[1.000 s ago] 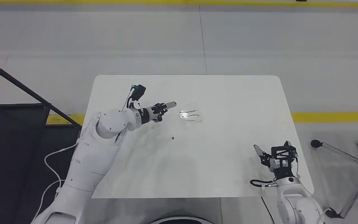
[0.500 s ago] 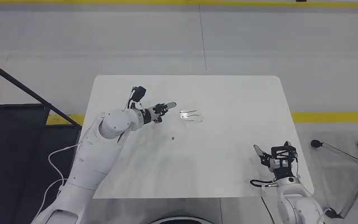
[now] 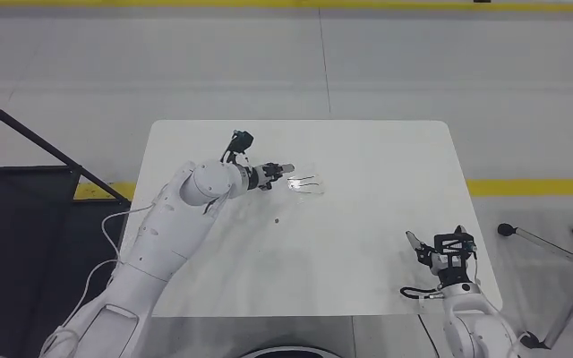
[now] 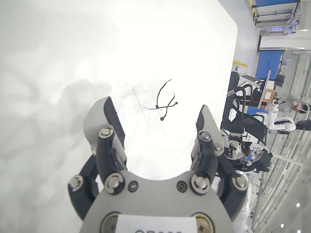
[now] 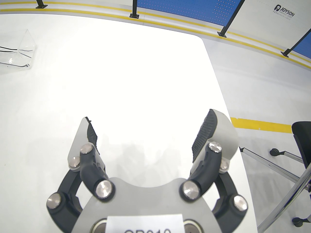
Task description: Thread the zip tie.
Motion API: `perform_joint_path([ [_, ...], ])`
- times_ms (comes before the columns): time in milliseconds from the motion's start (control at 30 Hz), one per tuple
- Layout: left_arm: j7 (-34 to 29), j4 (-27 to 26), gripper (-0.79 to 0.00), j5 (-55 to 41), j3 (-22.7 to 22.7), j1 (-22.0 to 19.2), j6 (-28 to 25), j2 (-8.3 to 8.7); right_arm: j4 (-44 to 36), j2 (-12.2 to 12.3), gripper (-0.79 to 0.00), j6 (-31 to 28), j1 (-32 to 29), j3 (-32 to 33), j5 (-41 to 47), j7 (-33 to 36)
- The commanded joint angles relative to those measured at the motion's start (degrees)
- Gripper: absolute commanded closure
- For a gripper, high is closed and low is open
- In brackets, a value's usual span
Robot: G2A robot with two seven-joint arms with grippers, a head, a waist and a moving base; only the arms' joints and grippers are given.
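Three thin black zip ties (image 3: 306, 185) lie crossed on the white table (image 3: 376, 152), resting against a small clear plastic holder (image 5: 21, 49). From the left wrist their curved strands (image 4: 165, 99) and small heads sit just beyond my left gripper (image 4: 158, 112). That gripper (image 3: 282, 168) is open and empty, hovering a short way to the left of the ties. My right gripper (image 5: 150, 122) is open and empty too, near the table's front right corner (image 3: 439, 246), far from the ties.
A tiny dark speck (image 3: 277, 219) lies on the table in front of the zip ties. Bare tabletop stretches between the ties and the right arm. Off the table's right side stands a chair base (image 5: 286, 156).
My left arm has swung toward the table's far side and its gripper has slid a little to the right, closer to the zip ties. The right arm has kept still.
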Motion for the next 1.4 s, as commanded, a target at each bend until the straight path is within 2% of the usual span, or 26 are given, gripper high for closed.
perform_joint_path([
  [0,-0.4,1.3,-0.674,0.0,1.0,-0.9,0.0,-0.32,0.0,0.0,-0.785,0.0,0.0,0.0,0.0,0.0],
  [133,-1.0,3.3,-0.668,-0.1,2.3,-2.3,-0.3,-0.86,0.0,0.0,-0.785,0.0,0.0,0.0,0.0,0.0],
  [567,-0.9,7.4,-0.536,-0.7,4.7,-5.1,-0.4,-2.2,0.0,0.0,-0.785,0.0,0.0,0.0,0.0,0.0],
  [633,-1.1,7.7,-0.493,-0.7,4.9,-5.3,-0.5,-2.34,0.0,0.0,-0.785,0.0,0.0,0.0,0.0,0.0],
  [700,-1.2,8.1,-0.4,-0.7,5.1,-5.6,-0.5,-2.46,0.0,0.0,-0.785,0.0,0.0,0.0,0.0,0.0],
  [1033,-2.1,9.5,-0.36,-0.3,5.5,-6.3,-0.8,-2.82,0.0,0.0,-0.785,0.0,0.0,0.0,0.0,0.0],
  [1133,-2.3,9.8,-0.314,-0.2,5.6,-6.5,-1.0,-2.89,0.0,0.0,-0.785,0.0,0.0,0.0,0.0,0.0],
  [1367,-2.8,10.2,-0.286,0.0,5.7,-6.7,-1.3,-3.05,0.0,0.0,-0.785,0.0,0.0,0.0,0.0,0.0],
])
